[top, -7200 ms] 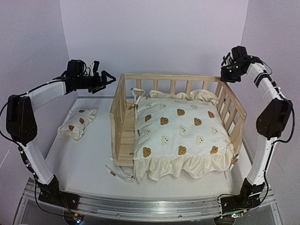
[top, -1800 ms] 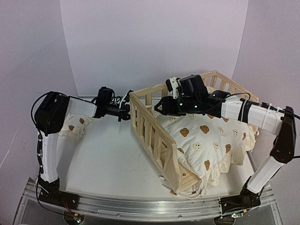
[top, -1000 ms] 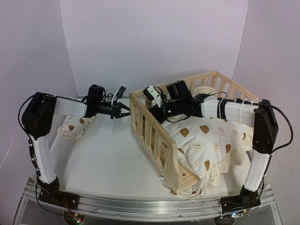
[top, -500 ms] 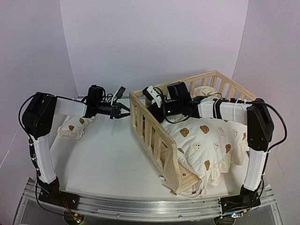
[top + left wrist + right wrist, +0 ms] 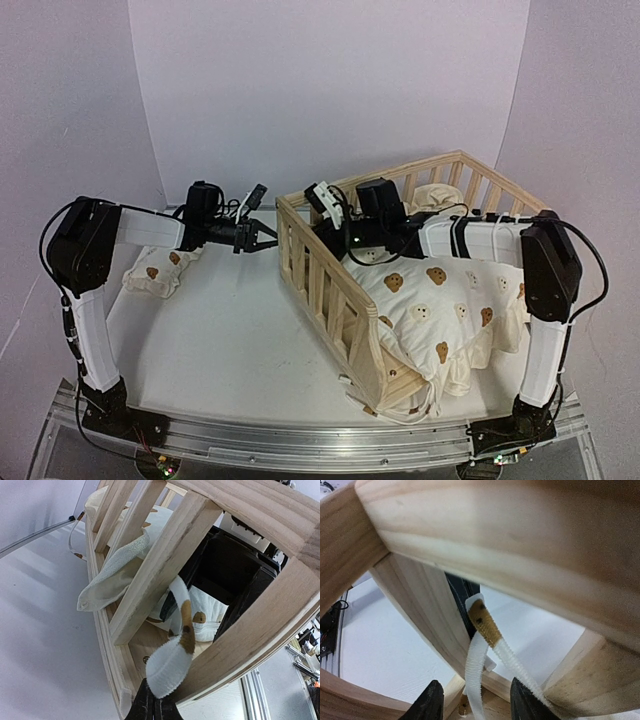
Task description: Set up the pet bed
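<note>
1. The place was a robotics lab, arranged as a small recording booth.
2. Plain pale lilac panels closed it on three sides.
3. The left arm and the right arm were bolted to an aluminium rail at the near edge of a white desk.
4. Loose cables ran along the arms, and a green light glowed.
5. The pet bed stood on that desk, between the arms.

Left claw being cropped by the bottom edge, tie end vanishing between its fingers, right claw being cropped likewise, frame rail above it blurring, pillow partly hiding behind the left arm.
</note>
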